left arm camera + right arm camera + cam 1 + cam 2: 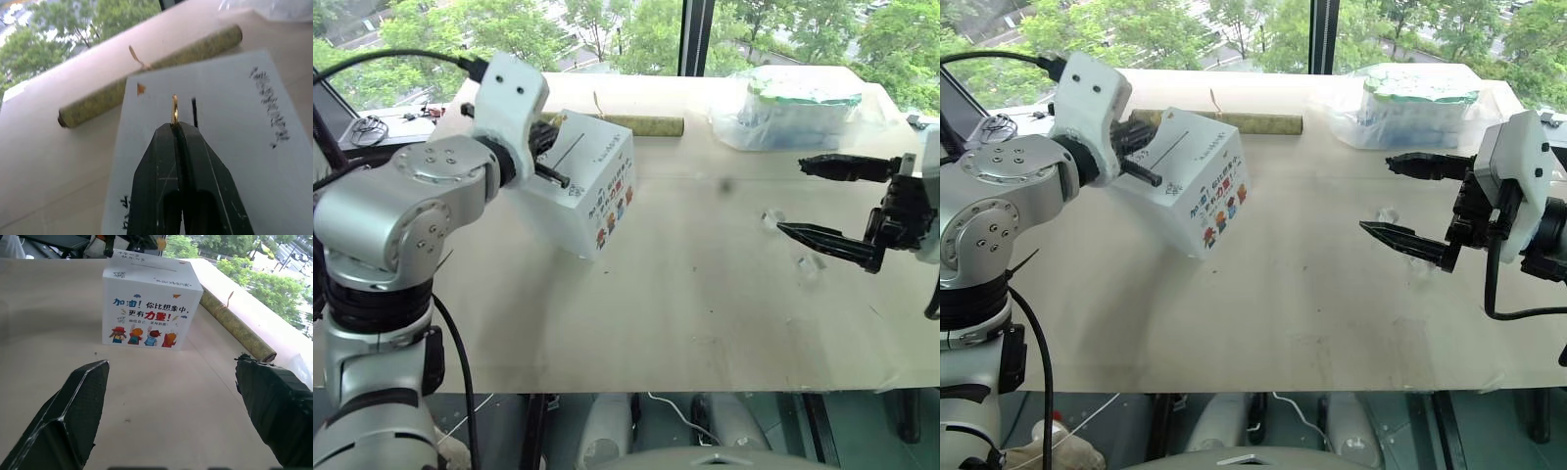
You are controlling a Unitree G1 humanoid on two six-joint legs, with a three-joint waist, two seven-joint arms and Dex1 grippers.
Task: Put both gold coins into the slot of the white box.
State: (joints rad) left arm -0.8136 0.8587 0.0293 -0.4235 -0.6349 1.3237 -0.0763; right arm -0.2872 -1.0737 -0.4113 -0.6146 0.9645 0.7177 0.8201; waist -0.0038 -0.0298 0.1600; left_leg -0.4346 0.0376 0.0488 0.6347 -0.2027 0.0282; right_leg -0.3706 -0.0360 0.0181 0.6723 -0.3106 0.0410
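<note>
Left end effector [174, 128] clamps gold coin [174, 108] above slot [194, 111]; right end effector [1402, 199] gapes.

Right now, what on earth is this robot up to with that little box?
It is posting coins into a white box. Its left hand is shut on a gold coin, held edge-on just beside the slot in the box's handwritten face. Its right hand hangs open and empty over the table, well away from the box.
</note>
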